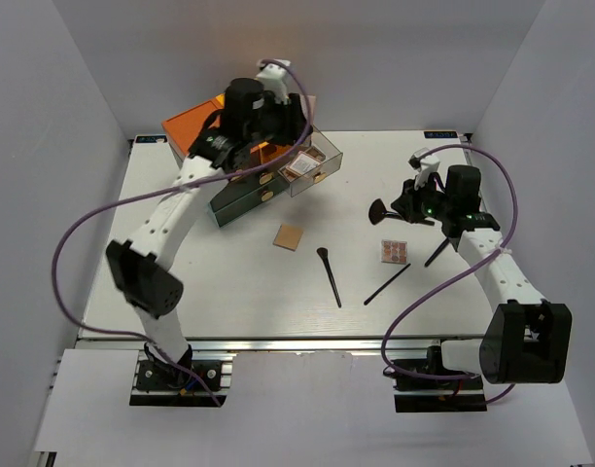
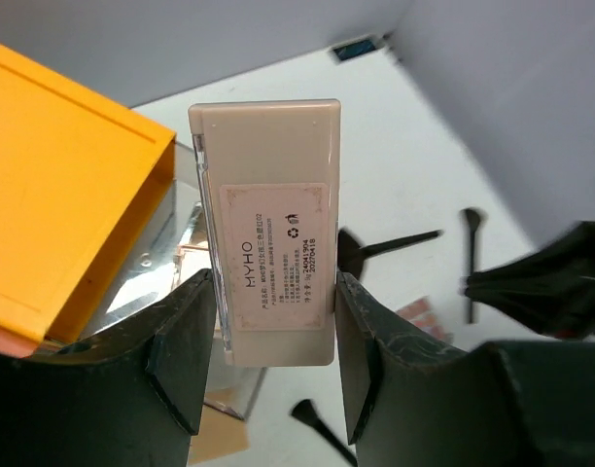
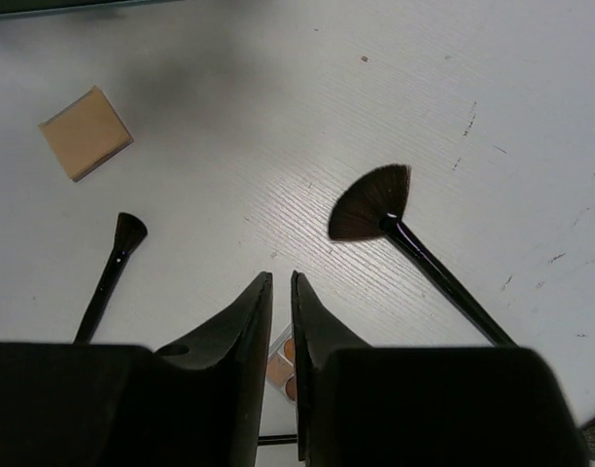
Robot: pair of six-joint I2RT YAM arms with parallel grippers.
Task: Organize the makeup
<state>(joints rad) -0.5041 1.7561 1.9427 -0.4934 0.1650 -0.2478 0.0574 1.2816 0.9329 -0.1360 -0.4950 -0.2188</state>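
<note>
The left tool [image 2: 273, 292] is clamping a beige eyeshadow palette [image 2: 268, 175] by its long sides, with the label side facing the wrist camera. It is holding the case in the air over the far left corner of the tabletop [image 1: 229, 302], above the orange-topped drawer box [image 1: 192, 123] and its pulled-out clear drawer [image 1: 317, 161]. Gripping it by the edges is probably leaving the flat faces free so the case can be lowered into the drawer, where another palette [image 1: 302, 167] is already lying. The right tool [image 3: 281, 287] is hovering well above the tabletop near the right edge with its fingers drawn almost together on nothing. Its tips are pointing at bare surface just beside a fan brush [image 3: 373, 202], and a small pink-toned palette [image 3: 281, 365] is showing beneath them, so it seems to be waiting or lining up for a pick. Toward the middle of the tabletop, a tan square compact [image 1: 289, 236], a black-handled brush [image 1: 329, 275] and a thinner brush [image 1: 387, 283] are lying apart, not yet put away, so the sorting is looking well short of done.
</note>
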